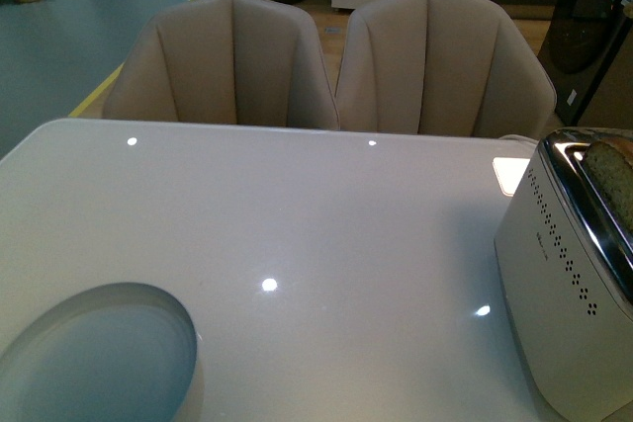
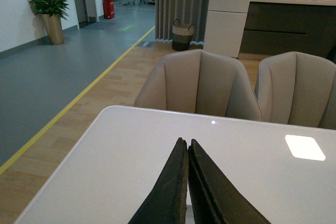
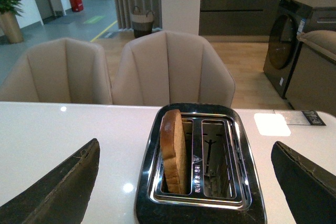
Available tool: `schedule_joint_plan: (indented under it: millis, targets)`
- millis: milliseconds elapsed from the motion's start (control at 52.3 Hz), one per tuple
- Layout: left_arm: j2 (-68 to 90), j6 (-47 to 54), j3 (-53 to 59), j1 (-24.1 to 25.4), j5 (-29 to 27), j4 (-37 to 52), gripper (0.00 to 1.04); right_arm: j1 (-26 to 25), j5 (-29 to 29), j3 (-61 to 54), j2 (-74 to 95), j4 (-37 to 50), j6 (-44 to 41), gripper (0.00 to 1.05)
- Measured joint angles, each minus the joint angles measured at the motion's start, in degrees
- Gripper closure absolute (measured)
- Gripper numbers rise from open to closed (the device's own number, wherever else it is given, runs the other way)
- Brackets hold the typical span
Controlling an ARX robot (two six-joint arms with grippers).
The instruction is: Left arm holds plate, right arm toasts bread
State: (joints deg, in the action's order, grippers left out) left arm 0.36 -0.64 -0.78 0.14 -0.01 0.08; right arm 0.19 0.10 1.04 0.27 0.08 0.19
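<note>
Front view: neither of my arms showed. The plate (image 1: pixel 97 358) sat at the lower left of the frame on the white table (image 1: pixel 326 234), partly cut off by the bottom edge. The toaster (image 1: pixel 569 294) stood at the right edge, with the top of the bread (image 1: pixel 615 177) poking out of its slot. Two beige chairs (image 1: pixel 336 61) stood side by side behind the table at the top of the frame.

Left wrist view: my left gripper (image 2: pixel 187 182) came up from the bottom centre, fingers (image 2: pixel 168 192) clenched together, only a hairline seam between the tips, nothing between them. It hung over bare table, with no plate in this view. Chairs were upper right, a potted plant (image 2: pixel 49 14) at upper left, a basket (image 2: pixel 182 34) at top centre.

Right wrist view: my right gripper (image 3: pixel 184 182) was spread wide and released, one finger (image 3: pixel 58 192) at lower left and the other at lower right, holding nothing. The toaster (image 3: pixel 199 213) sat between them in the lower centre of the frame, top facing the camera. The bread (image 3: pixel 174 150) stood upright on edge in the slot on the left side of the frame, only the top of it above the rim; the slot beside it held nothing. My fingers were clear of both toaster and bread.
</note>
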Motion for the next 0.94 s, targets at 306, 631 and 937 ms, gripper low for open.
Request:
schedule_joint_plan:
  millis: [306,631,937]
  targets:
    - [0.0,0.0,0.0,0.0,0.0,0.0,0.44,0.0,0.0,0.0,0.0,0.0,0.0,0.09]
    - [0.0,0.2,0.0,0.0,0.0,0.0,0.07,0.0,0.0,0.0,0.0,0.0,0.0,0.09]
    - [0.0,0.2,0.0,0.0,0.0,0.0,0.07,0.0,0.0,0.0,0.0,0.0,0.0,0.09]
